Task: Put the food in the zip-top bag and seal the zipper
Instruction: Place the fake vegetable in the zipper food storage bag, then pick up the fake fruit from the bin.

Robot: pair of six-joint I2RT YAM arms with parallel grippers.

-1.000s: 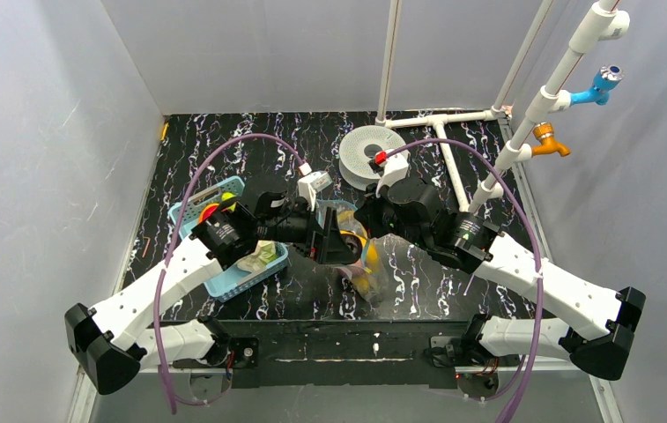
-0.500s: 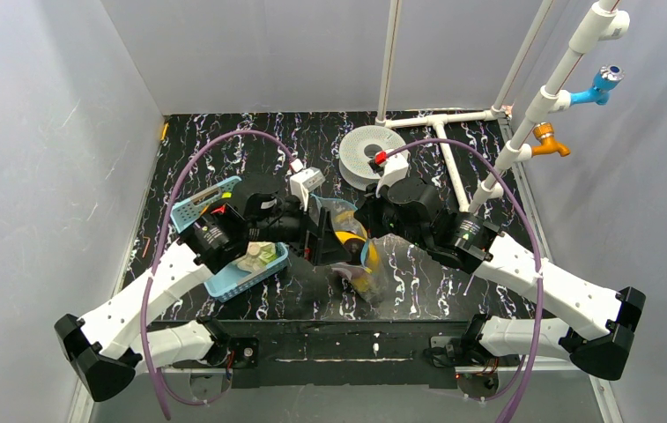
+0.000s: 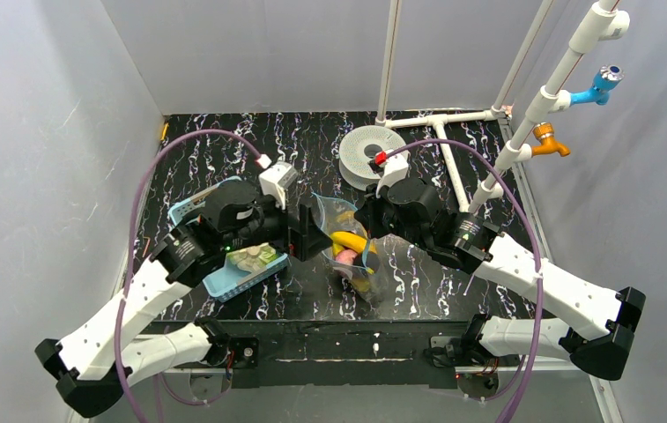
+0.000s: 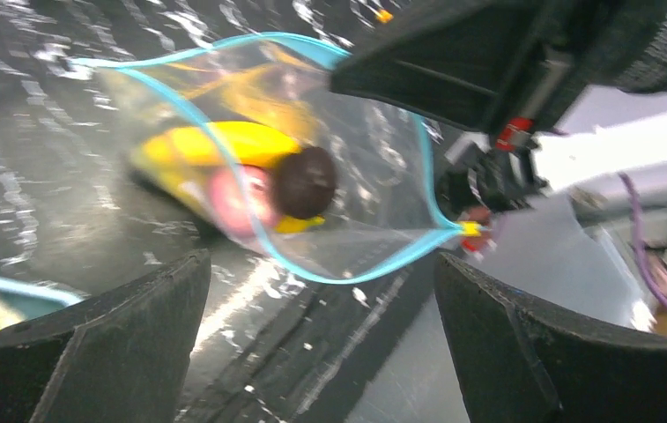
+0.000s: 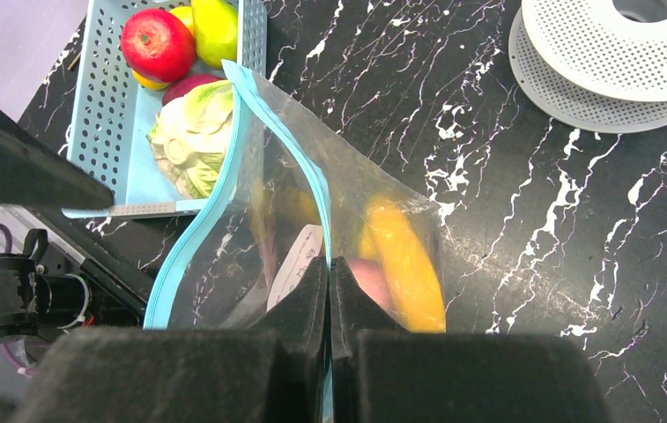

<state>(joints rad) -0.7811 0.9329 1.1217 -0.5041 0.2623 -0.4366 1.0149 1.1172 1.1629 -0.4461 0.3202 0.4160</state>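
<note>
The clear zip-top bag (image 3: 358, 256) lies at the table's middle with its mouth held up and open. Its light-blue zipper (image 4: 347, 273) forms a wide loop. A yellow banana (image 4: 224, 141), a dark eggplant (image 4: 305, 181) and a pinkish-red fruit (image 4: 241, 201) lie inside. My right gripper (image 5: 329, 264) is shut on the zipper edge (image 5: 166, 281) of the bag. My left gripper (image 3: 309, 236) is open and empty, just left of the bag's mouth. A pale-green cabbage (image 5: 193, 132), a red fruit (image 5: 158, 44) and a yellow-green fruit (image 5: 215, 22) sit in the blue basket.
The blue lattice basket (image 3: 240, 280) stands left of the bag, under my left arm. A white perforated spool (image 3: 366, 157) lies behind the bag. White PVC pipes (image 3: 440, 123) run along the back right, with taps on the right wall.
My left gripper has drawn back to the left, away from the bag's mouth, and the banana inside now shows from above. The right gripper has kept its hold.
</note>
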